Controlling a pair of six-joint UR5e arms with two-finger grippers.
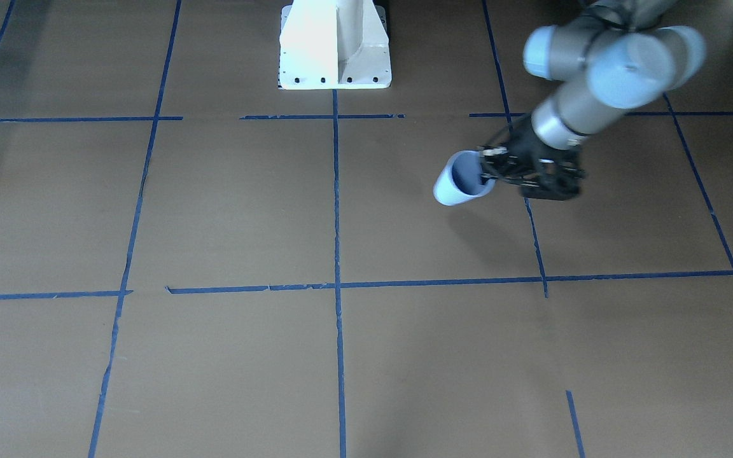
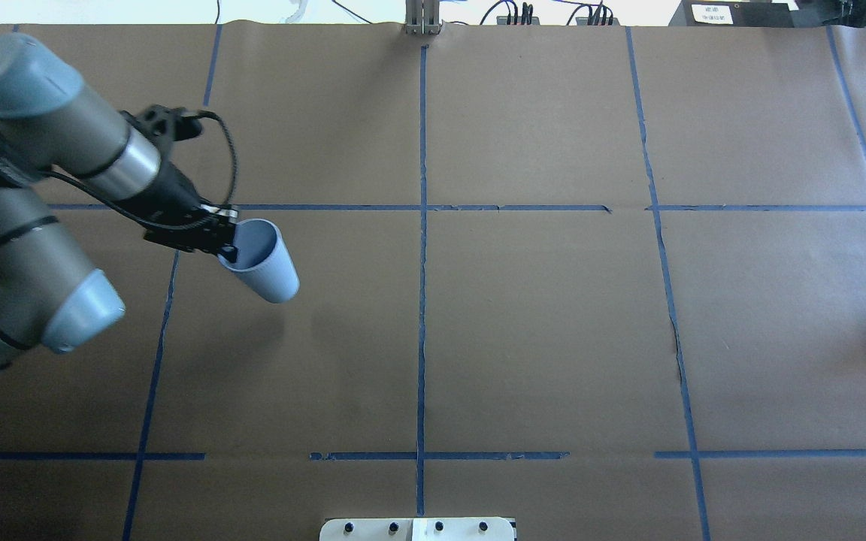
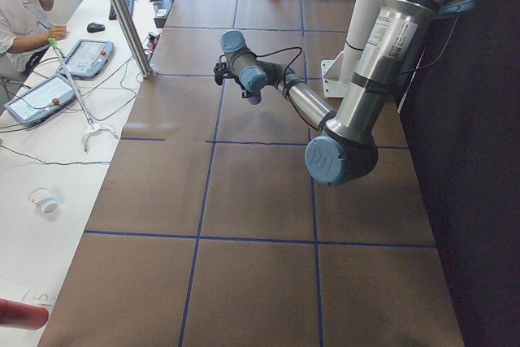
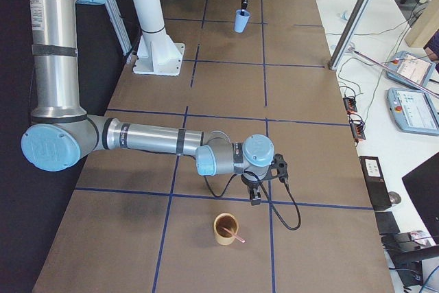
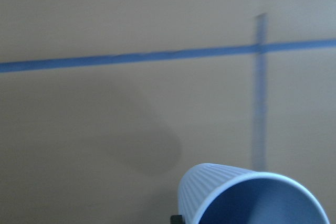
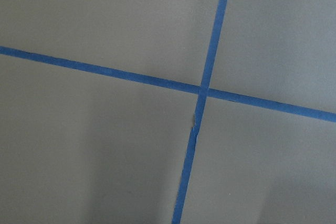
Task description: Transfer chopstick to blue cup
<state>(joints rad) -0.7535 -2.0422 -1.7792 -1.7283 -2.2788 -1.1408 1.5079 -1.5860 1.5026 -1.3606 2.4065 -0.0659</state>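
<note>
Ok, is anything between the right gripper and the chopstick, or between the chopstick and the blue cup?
Nothing visible. The chopstick leans in the brown cup, with only bare table between it and the right gripper beside it. The table up to the blue cup, held by the left gripper, also looks bare.

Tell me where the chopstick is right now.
Exterior right view: the chopstick leans in a brown cup at the table's near end, beside the right tool, far from the blue cup in the left tool.

Table (image 2: 538, 338) (blue-taped grid) bears brown cup (image 4: 225, 238).
</note>
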